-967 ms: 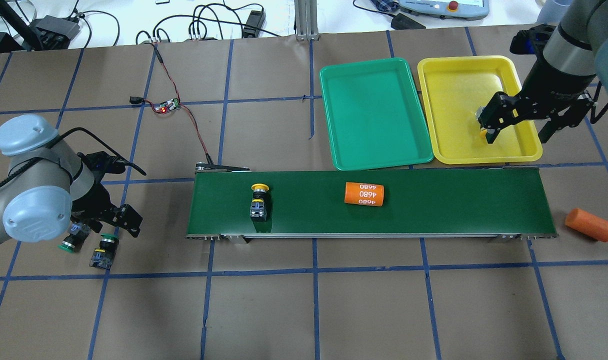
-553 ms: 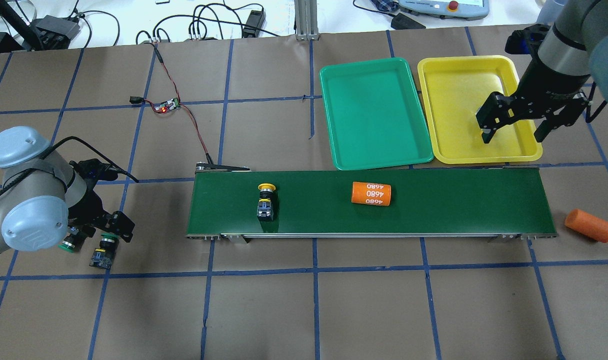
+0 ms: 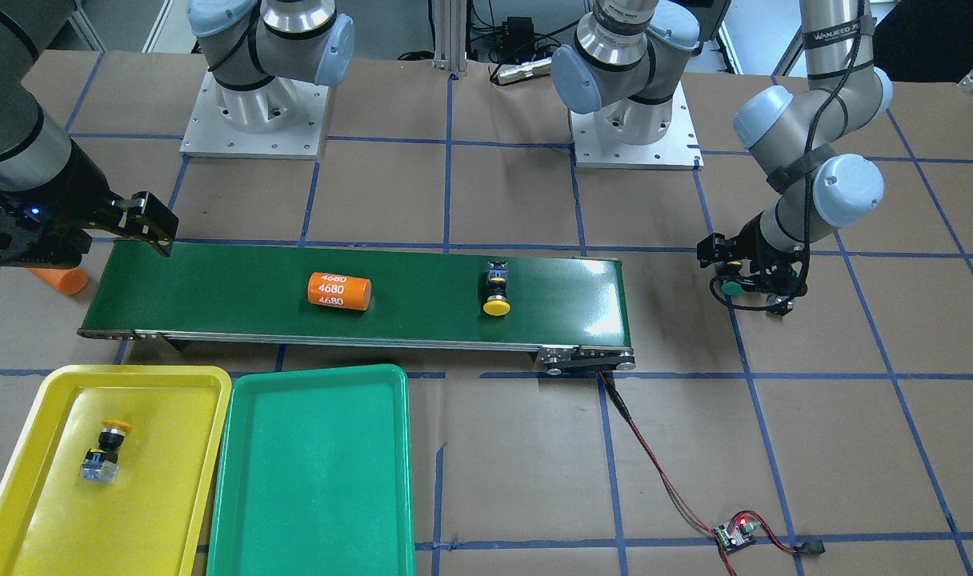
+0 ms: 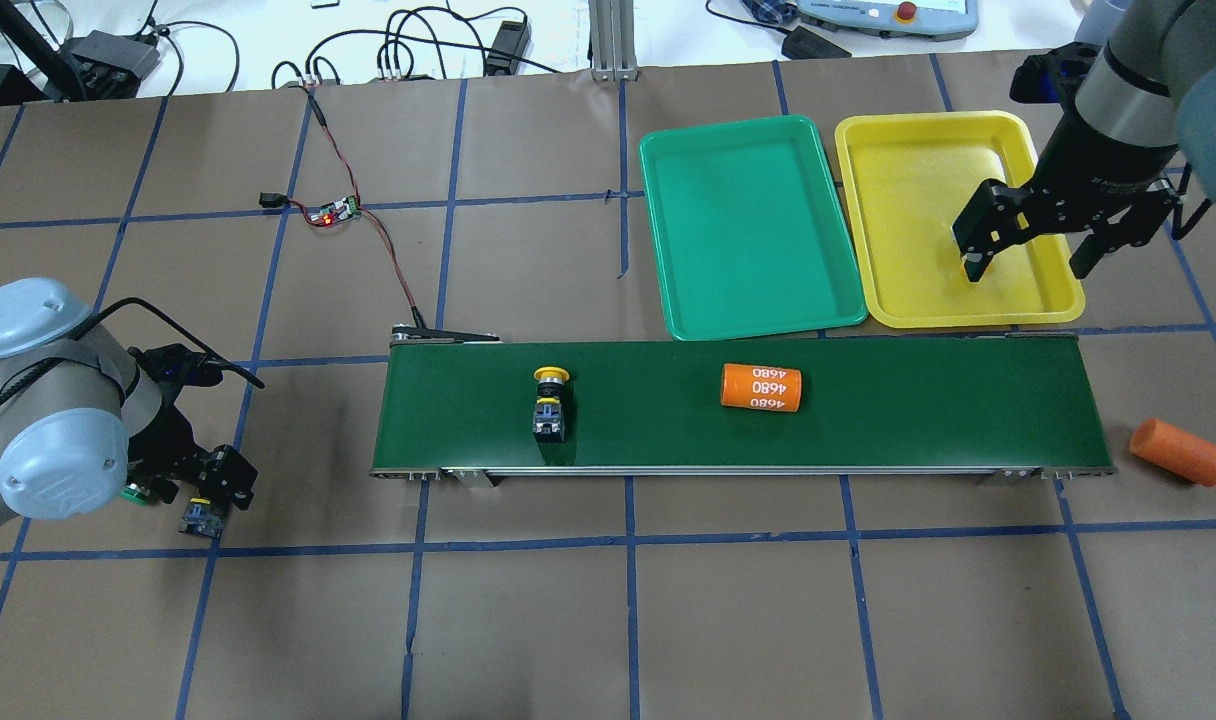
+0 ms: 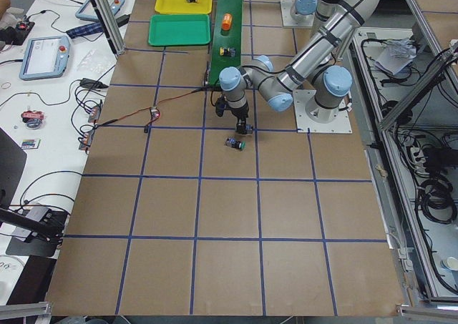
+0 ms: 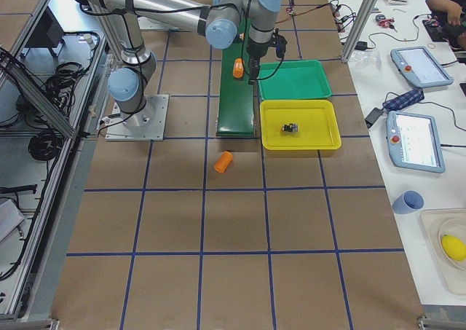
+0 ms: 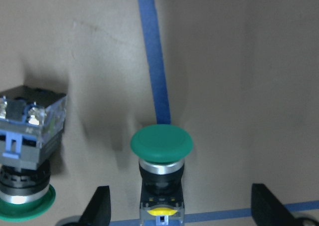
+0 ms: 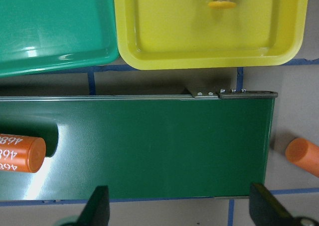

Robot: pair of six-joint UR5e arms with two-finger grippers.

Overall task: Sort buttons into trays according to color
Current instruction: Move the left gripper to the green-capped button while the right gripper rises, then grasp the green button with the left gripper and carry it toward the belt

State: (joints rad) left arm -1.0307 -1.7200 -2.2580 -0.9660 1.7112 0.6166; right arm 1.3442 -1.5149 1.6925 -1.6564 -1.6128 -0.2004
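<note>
Right now the left end effector [image 7: 179, 202] is down low over the bench [image 4: 668, 620], beyond the conveyor belt's [image 4: 918, 420] end on the robot's left. Its fingers are spread wide on either side of a green button [image 7: 161, 143], and neither finger touches it. That button lies on its side on a blue tape line, cap pointing away from the wrist. A second green button [image 7: 27, 151] lies just beside it, outside the fingers, with its cap pointing the opposite way.

Over on the other side, the right end effector [image 8: 182, 206] hangs raised, jaws wide apart and gripping nothing. Its wrist camera looks down on the far end of the belt and the near edges of both trays. One yellow button [image 3: 102, 454] lies on its side inside the yellow tray [image 4: 908, 180]. The green tray [image 4: 748, 230] sits just beside that tray, both close behind the belt as the robot sees them.

Another yellow button [image 4: 550, 403] rests on the belt, cap towards the trays' side. An orange cylinder [image 4: 760, 387] marked 4680 lies further along the belt, towards the trays' end. A second orange cylinder [image 4: 1180, 451] lies on the bench just past the belt's end on the robot's right.
</note>
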